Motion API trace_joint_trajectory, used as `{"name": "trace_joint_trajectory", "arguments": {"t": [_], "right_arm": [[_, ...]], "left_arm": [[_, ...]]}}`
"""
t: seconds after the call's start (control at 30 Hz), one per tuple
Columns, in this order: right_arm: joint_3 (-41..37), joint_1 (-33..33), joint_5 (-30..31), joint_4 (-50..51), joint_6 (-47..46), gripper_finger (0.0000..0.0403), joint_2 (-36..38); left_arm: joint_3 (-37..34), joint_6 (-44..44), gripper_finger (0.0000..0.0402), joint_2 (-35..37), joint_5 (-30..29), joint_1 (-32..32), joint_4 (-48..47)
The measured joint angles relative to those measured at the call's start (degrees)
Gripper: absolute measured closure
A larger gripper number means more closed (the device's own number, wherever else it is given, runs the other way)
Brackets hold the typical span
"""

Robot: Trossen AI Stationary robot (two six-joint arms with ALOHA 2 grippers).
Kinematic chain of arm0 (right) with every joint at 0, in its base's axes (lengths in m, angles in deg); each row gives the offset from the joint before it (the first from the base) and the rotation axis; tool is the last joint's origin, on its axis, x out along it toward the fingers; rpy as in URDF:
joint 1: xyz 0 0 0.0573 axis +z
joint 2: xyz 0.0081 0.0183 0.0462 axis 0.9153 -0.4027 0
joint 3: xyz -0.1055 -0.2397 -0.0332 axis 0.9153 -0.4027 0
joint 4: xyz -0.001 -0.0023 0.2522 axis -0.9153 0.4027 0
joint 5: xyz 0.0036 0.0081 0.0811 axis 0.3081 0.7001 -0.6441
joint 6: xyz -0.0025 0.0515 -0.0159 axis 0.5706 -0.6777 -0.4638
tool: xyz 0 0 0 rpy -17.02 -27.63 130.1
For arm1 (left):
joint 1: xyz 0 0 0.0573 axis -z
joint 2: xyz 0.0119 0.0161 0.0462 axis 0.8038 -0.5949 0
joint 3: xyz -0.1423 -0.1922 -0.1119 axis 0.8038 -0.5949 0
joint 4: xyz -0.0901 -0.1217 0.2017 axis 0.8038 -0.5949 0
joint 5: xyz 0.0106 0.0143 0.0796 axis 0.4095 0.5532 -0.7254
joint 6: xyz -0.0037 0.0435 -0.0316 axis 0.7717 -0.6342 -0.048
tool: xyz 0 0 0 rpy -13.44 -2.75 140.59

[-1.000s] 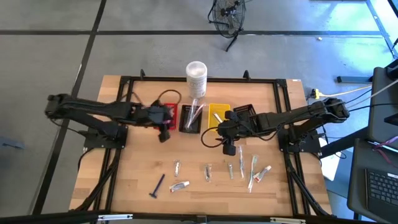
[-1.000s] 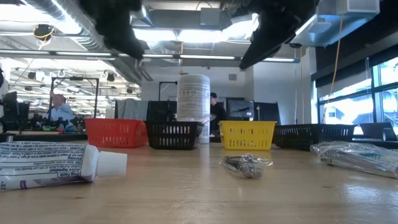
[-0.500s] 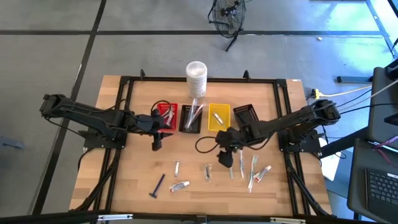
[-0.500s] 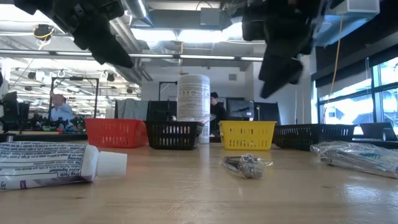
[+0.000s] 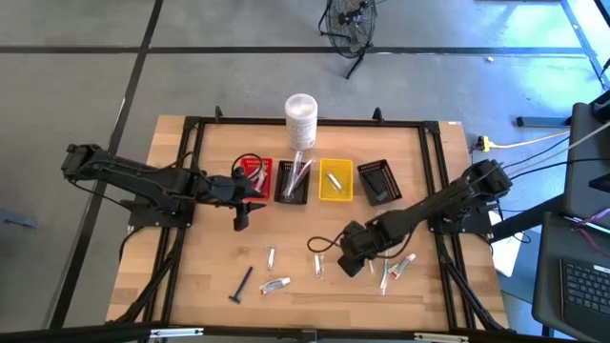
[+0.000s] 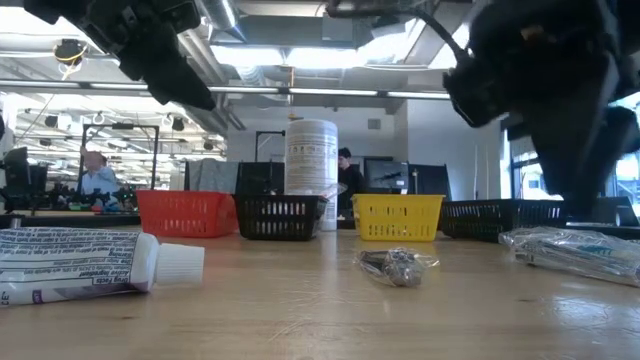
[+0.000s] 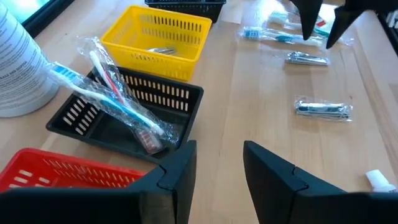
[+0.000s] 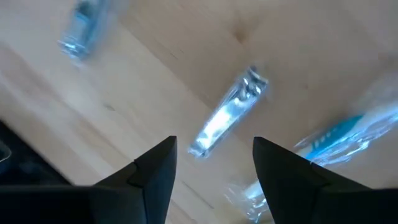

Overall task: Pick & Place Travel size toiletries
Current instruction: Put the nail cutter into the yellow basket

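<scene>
High: right gripper (image 5: 355, 255) low over the toiletries near the table's (image 5: 191, 276) front, above a silvery clipper; left gripper (image 5: 242, 217) waits in front of the red basket (image 5: 259, 173). Razor (image 5: 241, 285) and tube (image 5: 274, 284) lie front-left.
Low: tube (image 6: 95, 262) and wrapped clipper (image 6: 397, 265) lie on the wood, baskets behind.
Left wrist: fingers (image 7: 177, 174) apart, empty; toothbrushes (image 7: 118, 99) in the black basket (image 7: 180, 102).
Right wrist: fingers (image 8: 158, 168) apart, clipper (image 8: 227, 112) between them below, not gripped.

Overhead view straight down; low view level across table (image 6: 300, 310); close wrist views; shared yellow basket (image 5: 335, 181).
</scene>
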Motion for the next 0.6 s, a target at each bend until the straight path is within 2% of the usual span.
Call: {"name": "trace_joint_trajectory", "arguments": {"t": [0.37, 0.6], "right_arm": [[0.0, 0.4, 0.5, -1.3, -1.2, 0.0197, -6.3], [0.0, 0.3, 2.2, -1.2, -1.2, 0.0204, -6.5]], "left_arm": [[0.0, -1.7, 0.0274, 0.0, -0.1, -0.2, 3.5], [0.0, -3.6, 0.0274, 0.0, -0.1, -0.2, 6.1]]}}
